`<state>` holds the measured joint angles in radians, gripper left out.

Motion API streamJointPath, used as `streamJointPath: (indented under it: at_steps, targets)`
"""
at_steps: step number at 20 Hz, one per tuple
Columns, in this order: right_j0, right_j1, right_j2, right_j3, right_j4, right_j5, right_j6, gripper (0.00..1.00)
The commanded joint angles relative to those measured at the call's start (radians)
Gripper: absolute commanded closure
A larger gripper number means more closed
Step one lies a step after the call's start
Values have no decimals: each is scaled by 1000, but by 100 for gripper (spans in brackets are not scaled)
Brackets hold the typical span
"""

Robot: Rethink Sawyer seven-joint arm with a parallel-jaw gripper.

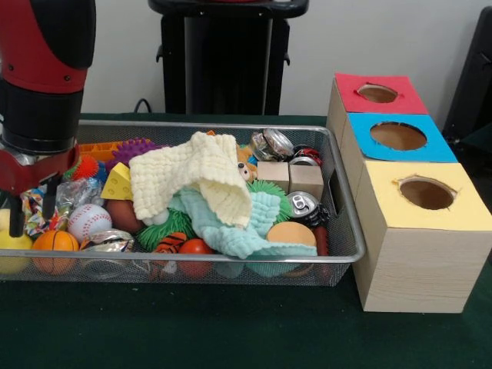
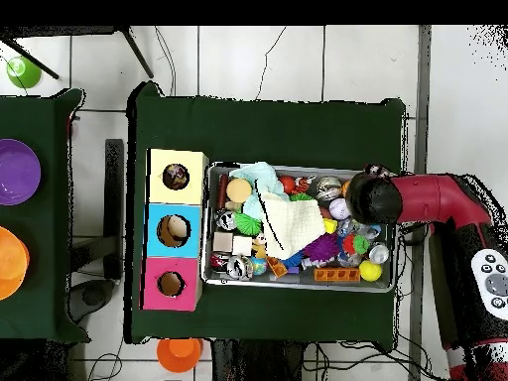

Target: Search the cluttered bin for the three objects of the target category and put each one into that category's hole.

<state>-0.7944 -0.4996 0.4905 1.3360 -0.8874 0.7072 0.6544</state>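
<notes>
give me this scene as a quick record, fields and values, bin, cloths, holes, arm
bin: wire mesh basket on green table, full of clutter
cloths: cream cloth lies over mint cloth, mid-bin
holes: red box, blue box, yellow box, in a row beside the bin
arm: gripper low over the bin's end farthest from the boxes
grip: empty, fingers open

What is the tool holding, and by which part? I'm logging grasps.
Nothing: the tool hangs over the bin's end, its fingers open and empty.

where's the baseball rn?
Front view: the baseball sits at the bin's left end, just above the orange mini basketball and right of the gripper.
</notes>
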Motion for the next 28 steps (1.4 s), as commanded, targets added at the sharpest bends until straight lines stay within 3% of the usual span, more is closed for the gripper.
streamJointPath:
  at_steps: [1, 22, 28]
  targets:
    - [31, 55, -70, 6, -26, 121, -39, 0]
    - [12, 62, -100, 15, 18, 198, -95, 0]
    - [-14, 90, -90, 19, 32, 165, -95, 0]
